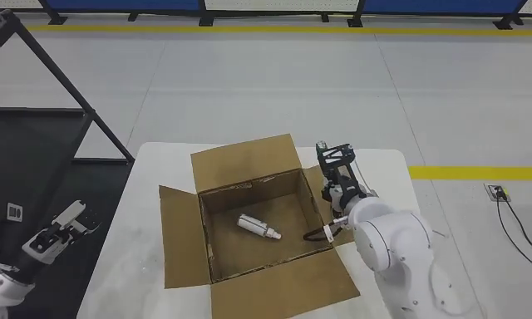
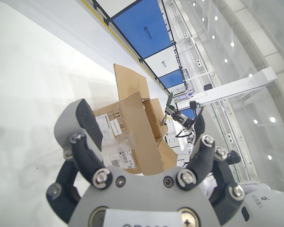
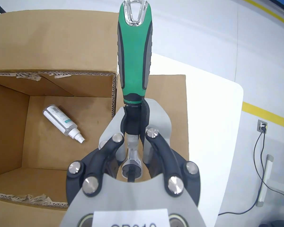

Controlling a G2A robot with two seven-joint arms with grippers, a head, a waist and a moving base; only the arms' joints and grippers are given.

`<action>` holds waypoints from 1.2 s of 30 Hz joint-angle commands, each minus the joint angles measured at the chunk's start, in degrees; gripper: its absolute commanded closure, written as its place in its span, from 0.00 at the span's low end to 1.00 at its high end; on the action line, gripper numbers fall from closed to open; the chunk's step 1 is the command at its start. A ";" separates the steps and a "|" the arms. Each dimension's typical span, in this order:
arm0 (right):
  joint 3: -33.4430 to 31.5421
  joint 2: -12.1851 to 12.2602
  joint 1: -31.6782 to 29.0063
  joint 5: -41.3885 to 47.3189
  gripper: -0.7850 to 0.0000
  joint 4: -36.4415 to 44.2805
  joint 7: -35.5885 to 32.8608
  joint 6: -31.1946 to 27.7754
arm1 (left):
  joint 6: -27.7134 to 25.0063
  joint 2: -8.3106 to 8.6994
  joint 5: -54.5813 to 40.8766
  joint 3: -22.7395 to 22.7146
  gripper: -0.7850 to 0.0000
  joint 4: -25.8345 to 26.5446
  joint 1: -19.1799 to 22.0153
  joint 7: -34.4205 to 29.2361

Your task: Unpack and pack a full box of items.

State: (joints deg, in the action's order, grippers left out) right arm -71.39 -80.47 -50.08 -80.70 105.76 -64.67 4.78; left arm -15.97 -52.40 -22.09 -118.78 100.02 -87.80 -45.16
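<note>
Green-handled ratchet [image 3: 134,55] gripped tight in right claw [image 3: 135,114] — handle pointing straight out ahead, left claw [image 2: 144,124] spread wide, empty.

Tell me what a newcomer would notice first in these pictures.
The green-handled tool stands out first, clamped in the right gripper over the right flap of the open box. Next comes the box itself, in the middle of the white table, with a lone spray bottle lying on its floor. The left gripper hangs open off the table's left side.
</note>
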 commanded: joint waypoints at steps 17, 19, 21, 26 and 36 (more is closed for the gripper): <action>-2.26 0.35 0.08 4.43 1.00 -1.21 -0.17 -4.66 | 0.00 0.00 0.00 0.00 0.00 0.00 0.00 0.00; -1.65 0.39 -1.03 4.36 1.00 1.41 0.42 -5.21 | 0.00 0.00 0.00 0.00 0.00 0.00 0.00 0.00; -0.79 0.39 -1.88 4.25 1.00 3.48 0.88 -5.72 | 0.00 0.00 0.00 0.00 0.00 0.00 0.00 0.00; 3.89 0.12 -2.26 3.18 1.00 5.26 1.73 -7.46 | 0.00 0.00 0.00 0.00 0.00 0.00 0.00 0.00; 15.21 -2.12 6.22 3.94 1.00 -10.49 1.04 -8.64 | 0.00 0.00 0.00 0.00 0.00 0.00 0.00 0.00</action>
State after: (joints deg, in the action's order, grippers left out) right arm -57.05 -82.35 -44.82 -77.82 97.24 -63.33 -2.97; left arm -15.97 -52.40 -22.09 -118.78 100.02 -87.80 -45.16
